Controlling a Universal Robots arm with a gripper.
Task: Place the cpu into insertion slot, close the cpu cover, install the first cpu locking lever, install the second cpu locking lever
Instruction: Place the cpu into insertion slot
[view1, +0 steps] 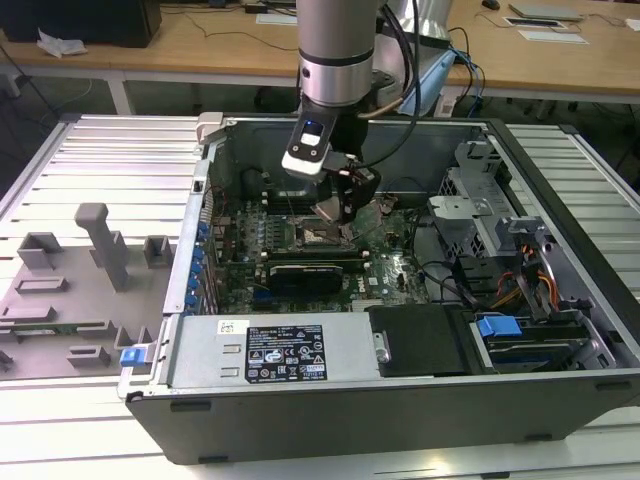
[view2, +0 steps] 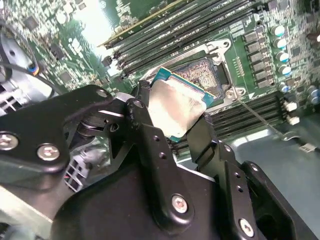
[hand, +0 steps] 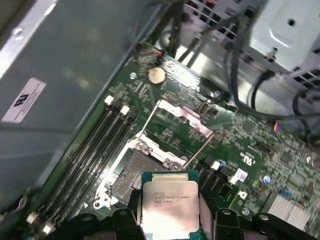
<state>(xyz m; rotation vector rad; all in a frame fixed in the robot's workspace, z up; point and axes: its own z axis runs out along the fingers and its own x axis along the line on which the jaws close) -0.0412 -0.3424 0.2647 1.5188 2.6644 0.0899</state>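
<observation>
My gripper (view2: 172, 114) is shut on the cpu (view2: 178, 104), a flat square chip with a pale silver top and a green edge. One black finger (view2: 145, 117) presses on each of two opposite sides. The chip hangs tilted, just above and beside the insertion slot (view2: 206, 75), clear of it. In the first wrist view the cpu (hand: 170, 205) sits next to the open insertion slot (hand: 131, 172), whose grey contact field is bare. The cpu cover (hand: 186, 116) stands swung open beyond the slot. In the exterior view the gripper (view1: 338, 205) hovers over the slot (view1: 320, 237) inside the computer case.
Rows of black memory slots (hand: 97, 145) flank the socket. A power supply box (view1: 290, 352) lies at the case front, with a metal drive cage (view1: 480, 205) and cables on the exterior view's right. A grey fixture plate (view1: 70, 290) lies outside the case on the left.
</observation>
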